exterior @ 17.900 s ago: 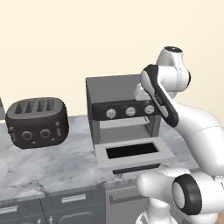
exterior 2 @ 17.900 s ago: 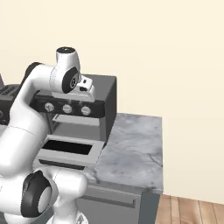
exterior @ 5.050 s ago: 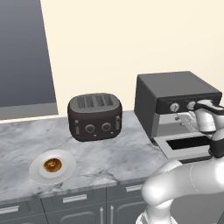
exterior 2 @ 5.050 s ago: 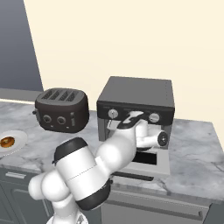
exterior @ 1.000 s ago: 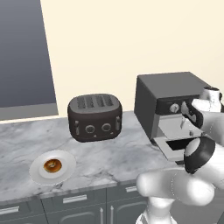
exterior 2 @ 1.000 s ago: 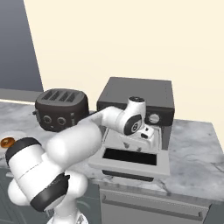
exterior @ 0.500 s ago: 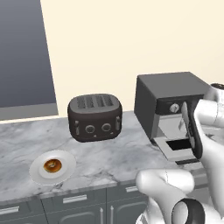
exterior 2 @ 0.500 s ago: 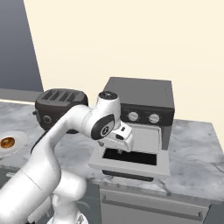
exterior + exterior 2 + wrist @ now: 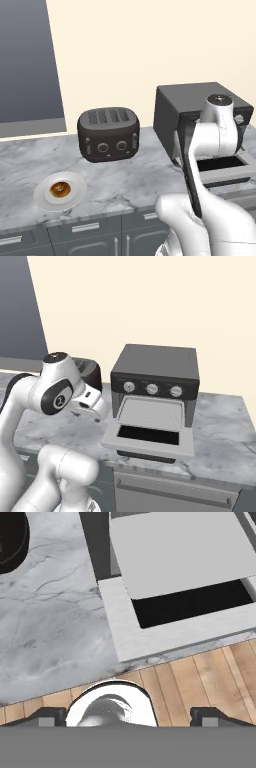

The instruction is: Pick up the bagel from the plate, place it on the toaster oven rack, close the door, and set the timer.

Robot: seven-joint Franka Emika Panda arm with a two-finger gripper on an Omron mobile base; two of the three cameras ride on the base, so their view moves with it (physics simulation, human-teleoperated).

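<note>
landmark: the dark grey boxy toaster oven with three silver knobs. its light-grey framed door with a dark glass window lies dropped open flat, sticking out over the counter in front of the oven; the handle bar is hard to make out. the flat light-grey oven rack sits in the oven mouth just behind the door, bare. left of the oven stands a dark brown four-slot toaster, near it but apart. further left of the oven, well apart and close to the front edge of the grey marble counter, sits the round white plate with the small golden-brown glossy bagel on it.

the white arm's upper link and elbow stand in front of the oven in the left base view, covering its knobs and most of its front. in the right base view the white wrist hangs left of the oven door, partly hiding the toaster behind it. open marble lies between toaster and plate and to the right of the oven.

in the hand view the two-finger gripper looks down at the door corner, marble left of the oven, and wood floor below the counter edge. its two dark fingertips sit far apart at the bottom, spread wide, nothing between them. the tips are cut off by the frame; the toaster is cut at the top left corner.
</note>
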